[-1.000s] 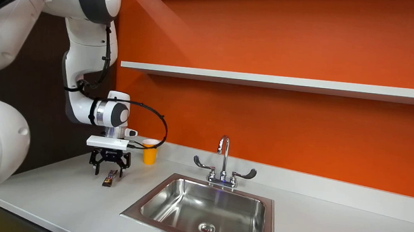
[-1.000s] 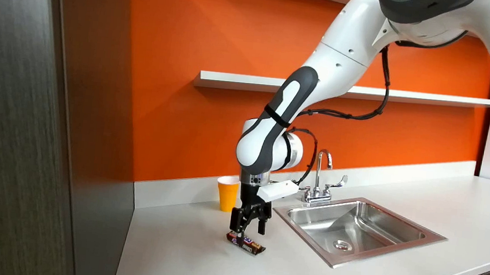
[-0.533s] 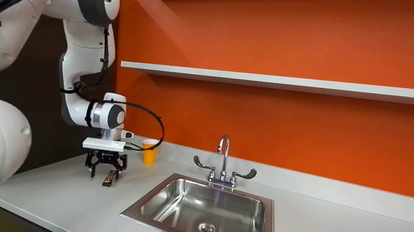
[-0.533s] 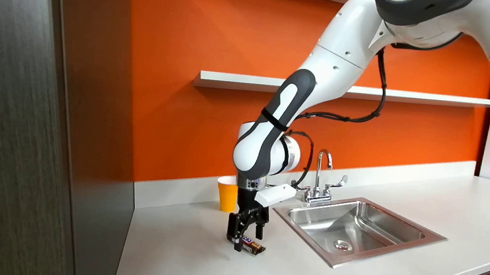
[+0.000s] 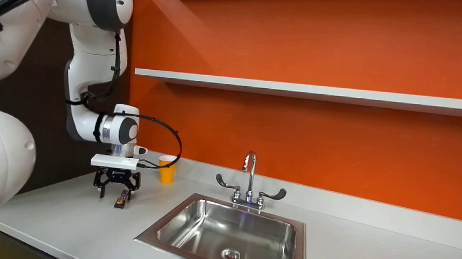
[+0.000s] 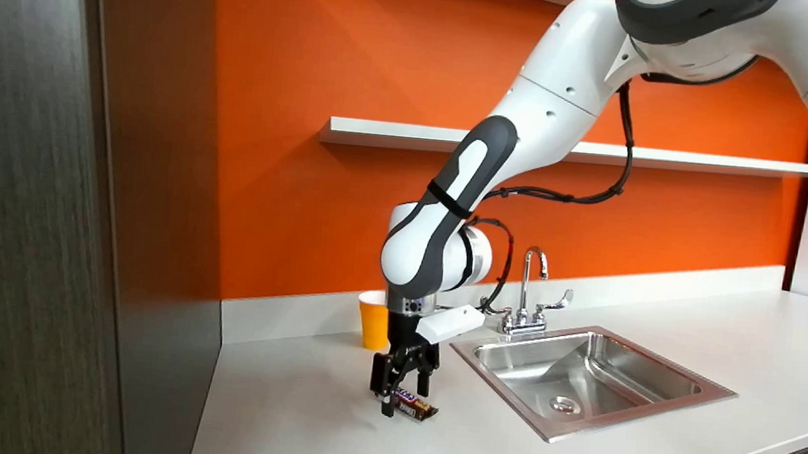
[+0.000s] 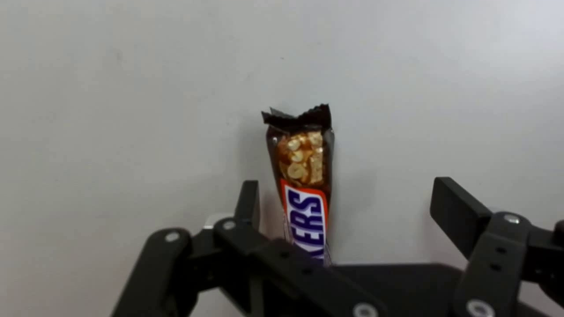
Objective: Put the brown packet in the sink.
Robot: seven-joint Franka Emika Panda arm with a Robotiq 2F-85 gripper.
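Note:
The brown packet (image 5: 120, 200) is a dark brown wrapped bar lying flat on the counter; it shows in both exterior views (image 6: 417, 406). In the wrist view the packet (image 7: 304, 167) points away from the camera, its near end hidden behind the gripper. My gripper (image 5: 115, 196) points down, low over the counter (image 6: 405, 400). It is open, and in the wrist view its fingers (image 7: 348, 204) stand on either side of the packet, which lies nearer the left finger with a small gap. The steel sink (image 5: 299, 252) (image 6: 715, 392) is set in the counter, apart from the gripper.
A yellow-orange cup (image 5: 167, 173) stands at the back wall behind the gripper, partly covered by the arm in an exterior view (image 6: 373, 323). A chrome faucet (image 5: 250, 179) rises behind the sink. A white shelf (image 5: 311, 88) runs along the orange wall. A dark panel (image 6: 147, 234) bounds one side.
The gripper has moved only very slightly left and down in both exterior views, and the packet still lies between its fingers. The packet has not moved. The fingers stay open.

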